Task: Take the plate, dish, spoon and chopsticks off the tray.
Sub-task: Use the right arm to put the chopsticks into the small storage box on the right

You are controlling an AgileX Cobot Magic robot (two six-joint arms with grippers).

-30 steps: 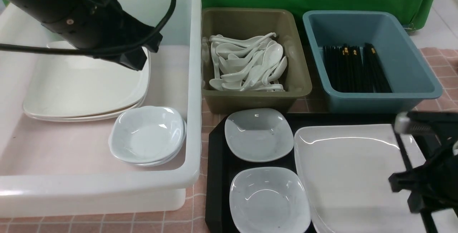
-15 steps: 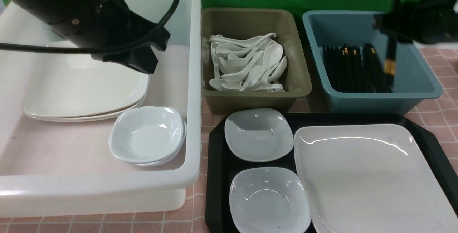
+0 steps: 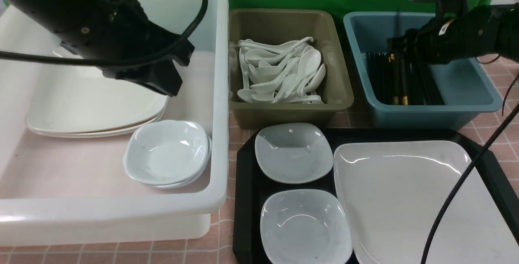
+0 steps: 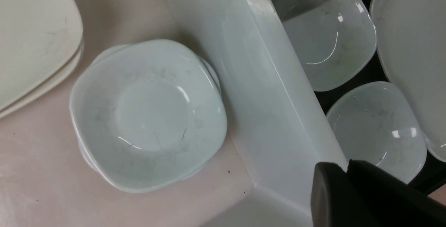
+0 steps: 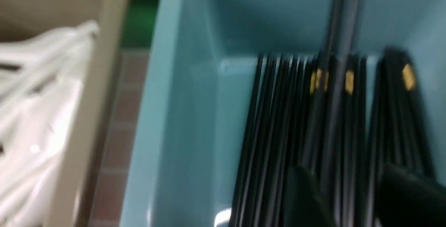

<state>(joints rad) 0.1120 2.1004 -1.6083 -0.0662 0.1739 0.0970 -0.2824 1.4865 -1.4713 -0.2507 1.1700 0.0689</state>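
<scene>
The black tray [image 3: 245,166] holds two small pale dishes, one [image 3: 292,152] behind the other [image 3: 305,226], and the large white plate [image 3: 409,199]. My right gripper [image 3: 399,51] hangs over the blue tub [image 3: 466,89]. Its fingers stand open in the right wrist view [image 5: 355,192]. A blurred pair of black chopsticks [image 5: 339,28] runs between them onto the other chopsticks [image 3: 399,83] in the tub. My left gripper [image 3: 164,83] hovers shut and empty over the white tub's wall [image 4: 264,91], its fingertips [image 4: 327,171] pressed together. Several white spoons [image 3: 279,73] lie in the olive tub.
The big white tub [image 3: 219,93] on the left holds stacked large plates [image 3: 93,106] and stacked small dishes [image 3: 166,152]. The olive tub [image 3: 336,73] and the blue tub stand behind the tray. A black cable [image 3: 458,187] crosses above the plate.
My right arm rose from the tray's right side to the blue tub carrying chopsticks, and its jaws have opened. The left arm shifted slightly right over the white tub.
</scene>
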